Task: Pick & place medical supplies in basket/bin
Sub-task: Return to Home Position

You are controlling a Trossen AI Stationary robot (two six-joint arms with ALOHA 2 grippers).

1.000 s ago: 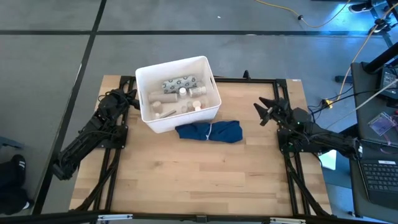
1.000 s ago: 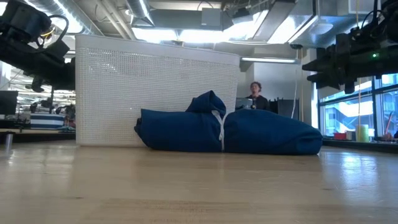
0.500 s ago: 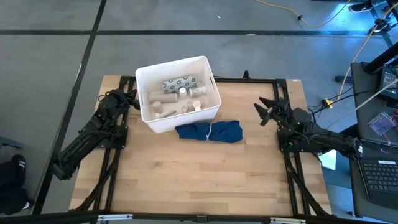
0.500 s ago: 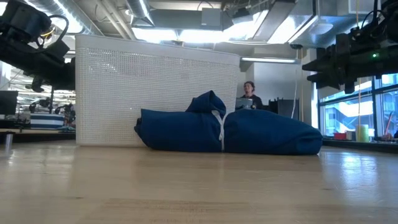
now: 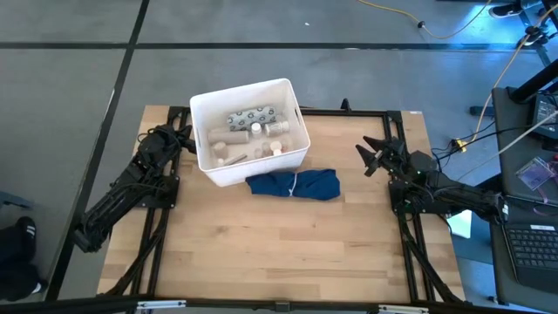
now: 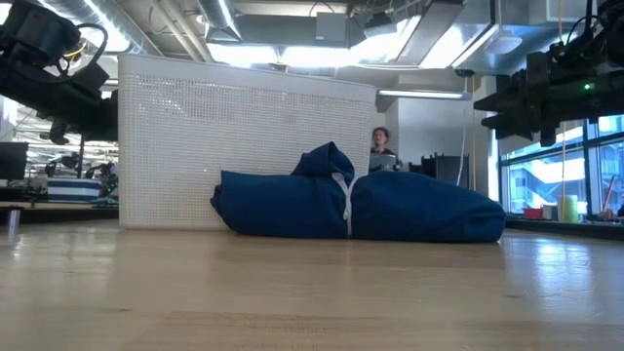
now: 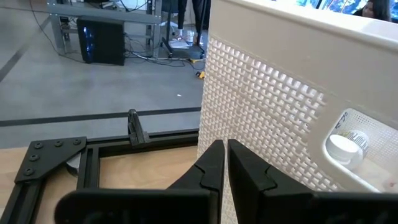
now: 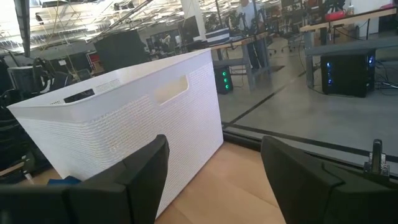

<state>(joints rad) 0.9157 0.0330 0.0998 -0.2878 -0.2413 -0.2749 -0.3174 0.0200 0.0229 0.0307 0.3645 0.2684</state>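
The white basket [image 5: 240, 90] stands at the table's far side, left of the middle. Inside lie a grey dotted blister pack [image 5: 253, 115], small white vials [image 5: 257, 128] and a gauze roll [image 5: 228, 159]. My left gripper [image 5: 185, 138] hovers shut just off the basket's left wall [image 7: 267, 106]; through the slot handle a white vial [image 7: 343, 146] shows. My right gripper [image 5: 364, 157] hangs open over the table's right side, level, pointing at the basket [image 8: 124, 137], with nothing between its fingers.
A dark blue cloth bundle [image 5: 293, 184] lies on the table against the basket's near wall [image 6: 244, 136]. Black frame rails [image 5: 366, 112] run along the table's far and side edges. A laptop [image 5: 532, 249] and cables sit off the right edge. Bare wood [image 5: 279, 244] spans the near half.
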